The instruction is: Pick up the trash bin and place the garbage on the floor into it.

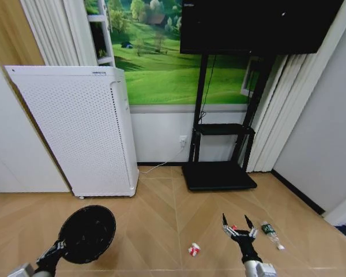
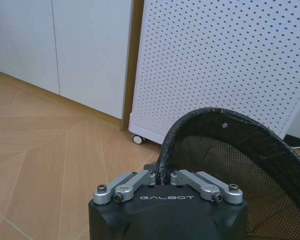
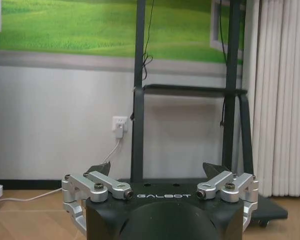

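- Here we see the left gripper pinching the trash bin rim; the mesh may slip.
- Right gripper, spread wide above the garbage, could knock pieces away.

The trash bin, a small round black mesh basket, is held off the floor at near left, tilted so its open mouth faces the camera. A crushed red-and-white can lies on the tan herringbone floor near centre. A small red piece lies to its right, and a clear bottle with green label lies farther right.
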### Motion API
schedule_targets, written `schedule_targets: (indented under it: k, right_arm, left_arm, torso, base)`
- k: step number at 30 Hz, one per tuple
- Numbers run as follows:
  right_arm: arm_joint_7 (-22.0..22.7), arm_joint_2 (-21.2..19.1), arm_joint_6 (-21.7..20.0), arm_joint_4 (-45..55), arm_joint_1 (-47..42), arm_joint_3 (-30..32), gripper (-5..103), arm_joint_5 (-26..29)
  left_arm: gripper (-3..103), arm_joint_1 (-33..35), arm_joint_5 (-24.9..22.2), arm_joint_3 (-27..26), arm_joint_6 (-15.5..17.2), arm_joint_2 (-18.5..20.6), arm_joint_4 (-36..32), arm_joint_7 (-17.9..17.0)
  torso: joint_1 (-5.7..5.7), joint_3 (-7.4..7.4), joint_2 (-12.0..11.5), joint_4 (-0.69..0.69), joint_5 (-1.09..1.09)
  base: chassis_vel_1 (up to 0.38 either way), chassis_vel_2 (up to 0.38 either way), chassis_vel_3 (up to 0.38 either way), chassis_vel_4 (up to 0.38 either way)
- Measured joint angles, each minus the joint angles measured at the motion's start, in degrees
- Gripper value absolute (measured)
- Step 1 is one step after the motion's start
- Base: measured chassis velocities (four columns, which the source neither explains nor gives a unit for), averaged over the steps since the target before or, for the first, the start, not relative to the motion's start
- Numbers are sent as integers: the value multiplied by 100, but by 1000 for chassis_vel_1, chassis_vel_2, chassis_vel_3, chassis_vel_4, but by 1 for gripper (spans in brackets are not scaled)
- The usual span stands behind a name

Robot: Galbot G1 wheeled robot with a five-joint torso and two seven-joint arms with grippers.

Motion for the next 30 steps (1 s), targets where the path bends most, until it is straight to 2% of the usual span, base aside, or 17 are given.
schedule_targets:
  k: [2,5,6,8,10,11,13,15,17,23,30]
  right_arm:
    - [8,-36,-116,-45,43,-49,100,62]
    - [66,-237,-655,-291,244,-176,100,354]
    - [66,-237,-655,-291,244,-176,100,354]
    - [170,-362,-1137,-458,335,-291,100,672]
    - [197,-413,-1396,-575,333,-423,100,885]
    - [197,-413,-1396,-575,333,-423,100,885]
    - [166,-456,-1733,-809,301,-701,100,984]
    - [164,-458,-1801,-865,313,-768,100,990]
    - [253,-449,-2073,-1130,504,-1036,100,1039]
    - [545,-432,-2374,-1886,1209,-1570,100,1002]
    - [479,-467,-2276,-2878,1747,-1717,100,664]
  left_arm:
    - [7,7,1,4,-17,-12,4,21]
    - [7,64,41,36,-80,-52,4,132]
    - [7,64,41,36,-80,-52,4,132]
    - [7,96,57,36,-119,-90,-10,184]
    - [7,112,66,30,-135,-114,-8,214]
    - [7,112,66,30,-135,-114,-8,214]
    - [7,151,82,15,-194,-145,5,286]
    - [7,161,84,15,-201,-151,5,299]
    - [7,224,112,12,-226,-176,-14,355]
    - [7,361,195,-12,-263,-187,-169,399]
    - [7,428,182,-44,-274,-107,-339,414]
  torso:
    - [0,-1,0,-1,-2]
    - [0,-1,0,-1,-3]
    - [0,-1,0,-1,-3]
    - [0,0,0,4,-3]
    - [0,1,0,4,-2]
    - [0,1,0,4,-2]
    - [0,1,0,-2,-2]
    - [0,1,0,-3,-3]
    - [0,0,0,-3,-1]
    - [0,0,0,3,-2]
    - [0,0,0,0,-3]
  base:
    - [192,228,-210,-237]
    - [164,156,-155,-178]
    - [132,80,-128,-149]
    - [93,60,-40,-72]
    - [17,44,43,-13]
    - [-20,44,54,7]
    - [-71,-20,58,37]
    - [-82,-40,34,35]
    - [-52,-40,14,11]
    - [-9,-4,3,2]
    - [0,0,0,0]
